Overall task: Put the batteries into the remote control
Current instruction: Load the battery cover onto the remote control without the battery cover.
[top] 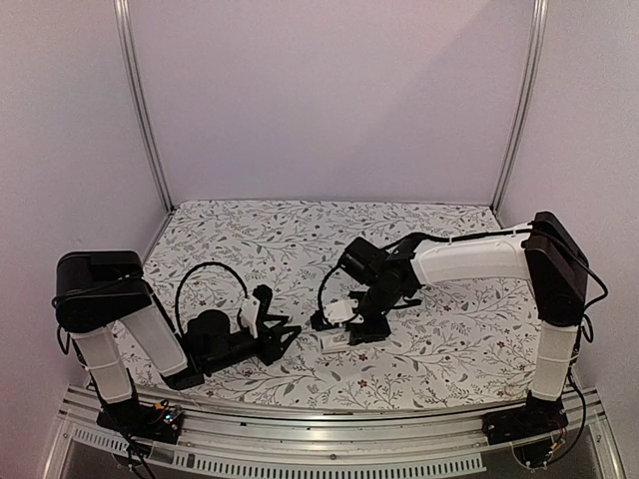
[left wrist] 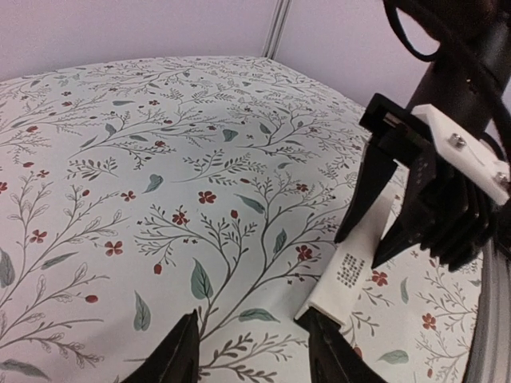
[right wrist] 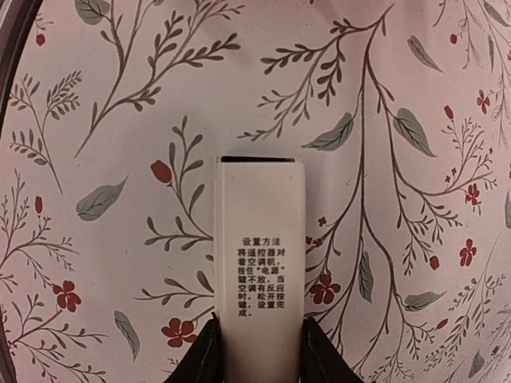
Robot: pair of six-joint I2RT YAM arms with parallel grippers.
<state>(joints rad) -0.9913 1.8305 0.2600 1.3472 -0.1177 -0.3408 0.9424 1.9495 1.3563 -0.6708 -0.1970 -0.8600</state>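
The remote control (right wrist: 259,263) is a slim white bar lying on the flowered cloth, its printed back face up. It also shows in the top view (top: 335,338) and the left wrist view (left wrist: 351,275). My right gripper (right wrist: 257,361) is opening around it, one finger on each long side, and stands over it in the top view (top: 351,321). My left gripper (left wrist: 255,351) is open and low over the cloth, and its right fingertip (left wrist: 327,343) is at the remote's near end. In the top view the left gripper (top: 285,339) lies just left of the remote. No batteries are in view.
The flowered cloth (top: 300,239) covers the table, with pale walls and metal posts (top: 145,110) behind. The right arm's black fingers and white mount (left wrist: 467,155) fill the right side of the left wrist view.
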